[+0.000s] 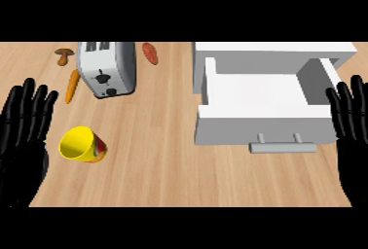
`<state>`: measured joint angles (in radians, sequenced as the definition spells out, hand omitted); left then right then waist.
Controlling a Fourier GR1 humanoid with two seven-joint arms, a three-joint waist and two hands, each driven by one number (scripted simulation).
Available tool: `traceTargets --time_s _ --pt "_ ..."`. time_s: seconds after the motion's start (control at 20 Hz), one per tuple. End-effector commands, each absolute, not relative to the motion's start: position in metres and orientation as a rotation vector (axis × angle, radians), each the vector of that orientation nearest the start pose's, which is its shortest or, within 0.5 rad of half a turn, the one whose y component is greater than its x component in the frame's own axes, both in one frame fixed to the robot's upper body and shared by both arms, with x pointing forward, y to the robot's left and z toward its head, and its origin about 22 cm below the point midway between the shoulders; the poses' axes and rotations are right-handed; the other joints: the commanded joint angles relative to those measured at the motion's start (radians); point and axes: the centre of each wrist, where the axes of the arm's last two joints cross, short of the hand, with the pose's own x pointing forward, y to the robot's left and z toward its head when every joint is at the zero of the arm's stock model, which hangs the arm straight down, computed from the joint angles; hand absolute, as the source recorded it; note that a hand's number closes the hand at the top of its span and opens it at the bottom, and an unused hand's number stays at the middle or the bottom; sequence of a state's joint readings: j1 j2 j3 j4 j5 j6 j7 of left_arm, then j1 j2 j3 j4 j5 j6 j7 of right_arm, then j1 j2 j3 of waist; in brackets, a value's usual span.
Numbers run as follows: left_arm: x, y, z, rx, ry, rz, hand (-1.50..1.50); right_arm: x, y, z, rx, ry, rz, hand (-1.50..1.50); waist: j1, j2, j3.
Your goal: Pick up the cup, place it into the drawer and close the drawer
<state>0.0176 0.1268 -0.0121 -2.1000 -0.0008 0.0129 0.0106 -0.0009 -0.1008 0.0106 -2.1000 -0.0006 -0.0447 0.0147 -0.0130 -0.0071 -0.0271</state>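
Nearest the lower edge, the left hand (20,151) rested at nine o'clock in the head view, fingers straight and pointing up, holding nothing. The right hand (354,146) rested likewise at three o'clock, flat and spread, also with nothing in it. Just beside the left hand, at about eight o'clock from the view's centre, lay the cup (79,144): bright yellow, standing upright on the counter (158,170), its round mouth turned up, with a patch of red and green on its outer wall at the right. At two o'clock stood the drawer (255,127), pulled well out of its white cabinet (273,51), its pale inside showing and its grey handle (283,147) at the front. The right hand's fingers lay close by the drawer's right wall. A broad stretch of bare wood ran between cup and drawer. At twelve o'clock from the cup lay a carrot (72,86), with a toaster (106,68) beside it, a mushroom (64,54) at eleven o'clock near the far edge, and a reddish sausage (149,52) past the toaster.
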Motion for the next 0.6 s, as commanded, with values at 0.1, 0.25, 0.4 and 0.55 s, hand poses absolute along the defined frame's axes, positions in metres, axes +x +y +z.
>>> traceTargets --time_s 0.1,0.25,0.4,0.55 --pt "0.215 0.279 0.135 -0.153 -2.101 -0.225 -1.50 0.212 -0.212 0.119 -0.048 -2.120 0.099 -1.50 0.018 0.008 0.026" --pt "0.209 0.310 0.138 -0.359 -2.112 -0.354 -1.50 0.206 -0.234 0.130 -0.063 -2.137 0.116 -1.50 0.019 0.006 0.024" --pt "0.218 0.325 0.101 -0.412 -1.863 -0.108 -1.50 0.215 -0.227 0.127 0.067 -1.967 0.255 -1.50 0.019 0.012 0.025" --pt "0.239 0.357 0.093 -0.440 -1.849 -0.079 -1.50 0.231 -0.236 0.125 0.071 -1.972 0.239 -1.50 0.011 0.012 0.026"
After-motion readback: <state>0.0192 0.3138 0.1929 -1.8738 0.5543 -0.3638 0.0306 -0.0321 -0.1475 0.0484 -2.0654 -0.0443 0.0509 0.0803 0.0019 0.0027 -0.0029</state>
